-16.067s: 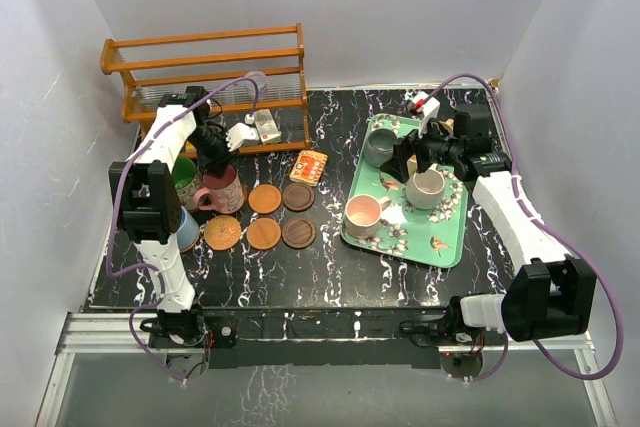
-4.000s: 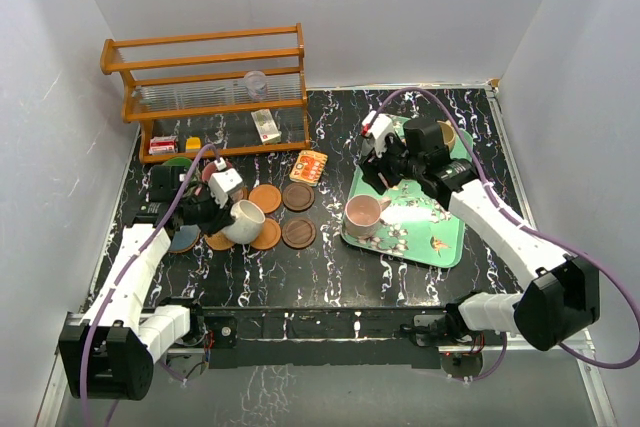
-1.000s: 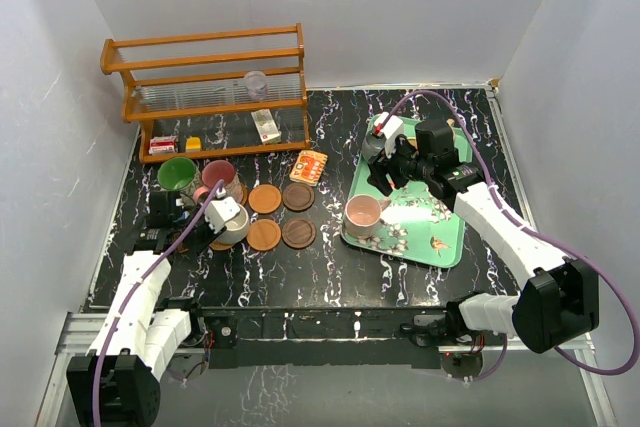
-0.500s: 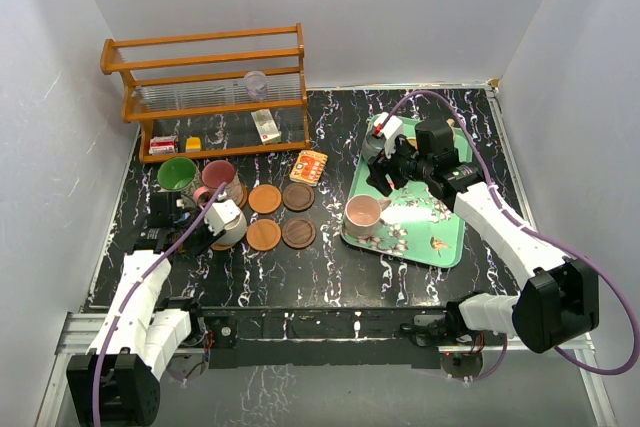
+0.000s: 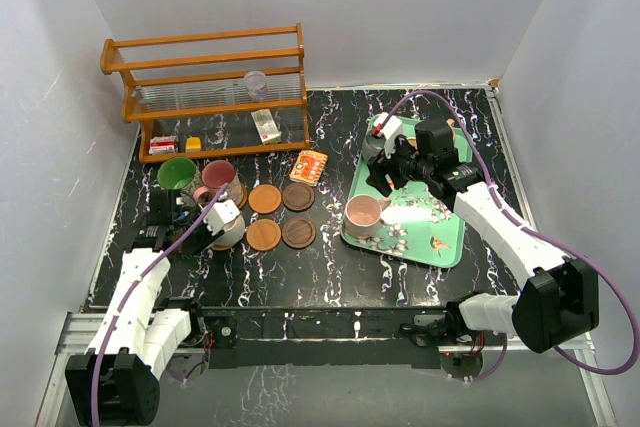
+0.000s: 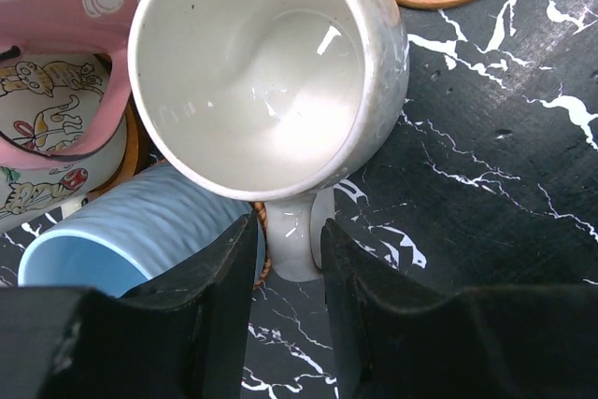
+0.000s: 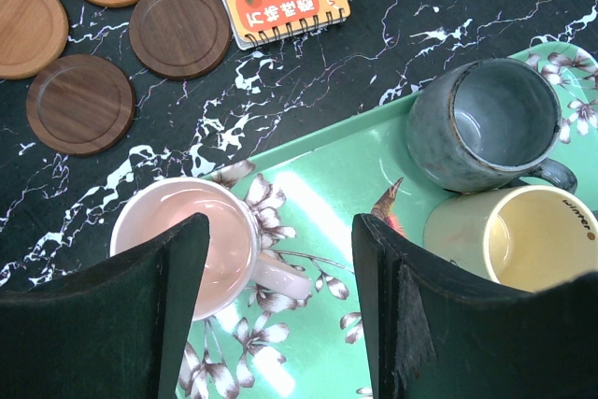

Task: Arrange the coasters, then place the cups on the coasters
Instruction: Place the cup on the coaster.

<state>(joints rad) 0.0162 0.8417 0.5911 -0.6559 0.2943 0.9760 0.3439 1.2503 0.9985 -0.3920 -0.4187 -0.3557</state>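
The off-white mug [image 6: 262,72] stands upright on a coaster that shows only as a rim beneath it, beside a blue mug [image 6: 112,240] and a pink patterned mug [image 6: 56,7]. My left gripper [image 6: 288,231] is open a little around the off-white mug's handle [image 6: 294,254], with a thin gap at the left finger. Four bare coasters [image 5: 265,198] [image 5: 298,196] [image 5: 264,234] [image 5: 298,233] lie mid-table. My right gripper [image 7: 278,231] hangs open above the pale pink mug [image 7: 182,240] on the green tray [image 7: 318,156], holding nothing. A grey mug [image 7: 486,123] and a yellow mug [image 7: 537,240] share the tray.
A green mug [image 5: 177,173] and a maroon mug [image 5: 218,175] stand behind my left gripper [image 5: 217,219]. An orange patterned card [image 5: 313,166] lies near the coasters. A wooden rack [image 5: 205,87] holding a clear plastic cup [image 5: 256,82] lines the back left.
My left jaws have widened slightly around the off-white mug's handle, and the mug has shifted a little left. The right arm has moved a little and lowered slightly, and its jaws have narrowed.
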